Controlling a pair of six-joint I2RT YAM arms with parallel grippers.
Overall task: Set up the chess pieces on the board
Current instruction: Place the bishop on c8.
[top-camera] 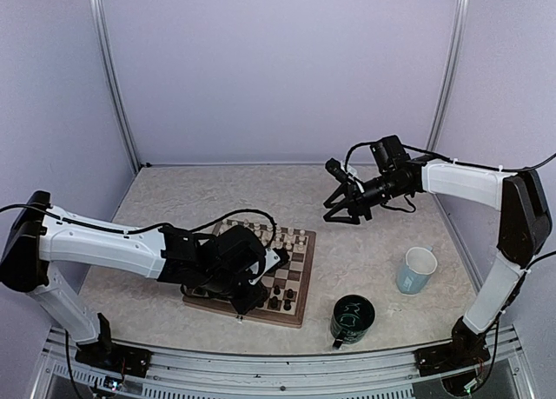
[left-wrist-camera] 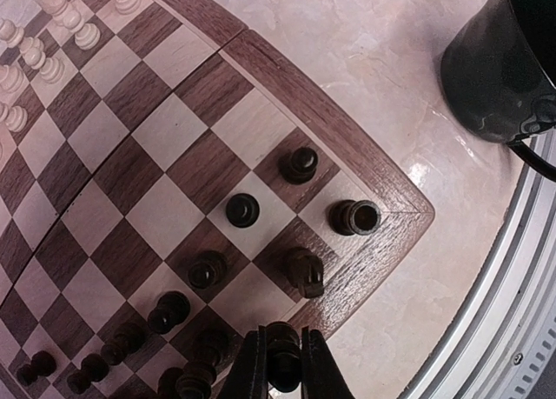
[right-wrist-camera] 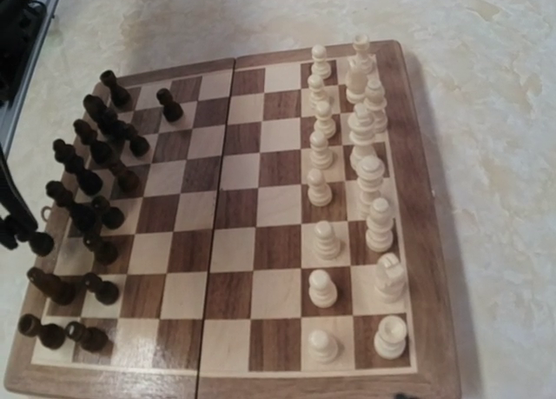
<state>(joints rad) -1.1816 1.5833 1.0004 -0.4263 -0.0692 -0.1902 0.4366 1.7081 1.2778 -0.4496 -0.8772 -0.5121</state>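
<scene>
The board point(top-camera: 307, 258) lies between the arms, with cream chess pieces point(right-wrist-camera: 323, 238) in two rows on its far side and dark chess pieces point(right-wrist-camera: 95, 156) along the near side. My left gripper point(left-wrist-camera: 282, 336) hovers over the board's near right corner point(top-camera: 246, 296), shut on a dark piece point(left-wrist-camera: 284, 369). Below it stand a dark knight point(left-wrist-camera: 304, 271), a rook point(left-wrist-camera: 354, 216) on the corner square and pawns point(left-wrist-camera: 242, 209). My right gripper point(top-camera: 347, 213) hangs above the table beyond the board's far right corner, fingers apart and holding nothing.
A dark green mug point(top-camera: 352, 319) stands right of the board near the front edge, also in the left wrist view point(left-wrist-camera: 504, 60). A pale blue mug point(top-camera: 417, 270) sits further right. A metal rail point(top-camera: 287, 364) runs along the front of the table.
</scene>
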